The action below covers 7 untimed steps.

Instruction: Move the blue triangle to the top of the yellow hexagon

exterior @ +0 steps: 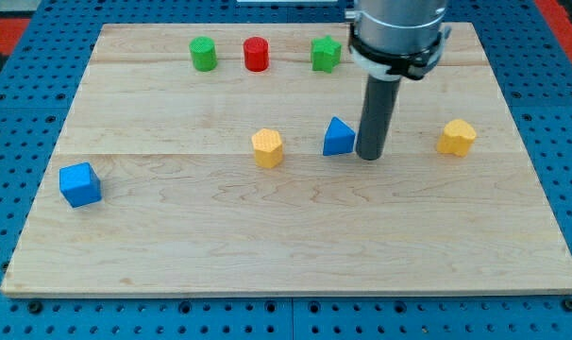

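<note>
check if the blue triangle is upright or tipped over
Upright: the blue triangle sits flat on the board, apex up, with my tip just to its right in the view.

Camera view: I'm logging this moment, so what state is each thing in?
My tip: down, right beside blue triangle.
Blue triangle: upright, right of yellow hexagon.
Yellow hexagon: untouched.
Second yellow block, blue cube, green cylinder, red cylinder, green block: untouched.

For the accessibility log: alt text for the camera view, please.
My tip sits just at the view's right of the blue triangle on a wooden board, with a yellow hexagon further left. Another yellow block lies right, a blue cube far left; green cylinder, red cylinder and green block line the top.
</note>
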Tool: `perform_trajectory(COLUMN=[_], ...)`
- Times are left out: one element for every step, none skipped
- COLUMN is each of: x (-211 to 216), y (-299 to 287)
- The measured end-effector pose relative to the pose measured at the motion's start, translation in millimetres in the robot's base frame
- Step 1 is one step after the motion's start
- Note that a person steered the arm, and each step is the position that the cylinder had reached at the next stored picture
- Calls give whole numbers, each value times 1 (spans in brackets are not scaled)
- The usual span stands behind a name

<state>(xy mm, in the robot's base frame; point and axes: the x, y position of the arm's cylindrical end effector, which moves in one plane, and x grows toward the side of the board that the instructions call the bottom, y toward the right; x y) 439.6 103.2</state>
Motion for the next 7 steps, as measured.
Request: perform_trajectory(x=[-18,-37,-27,21,-31,-75,-84], y=[0,-24,3,3,-46,-49,-53])
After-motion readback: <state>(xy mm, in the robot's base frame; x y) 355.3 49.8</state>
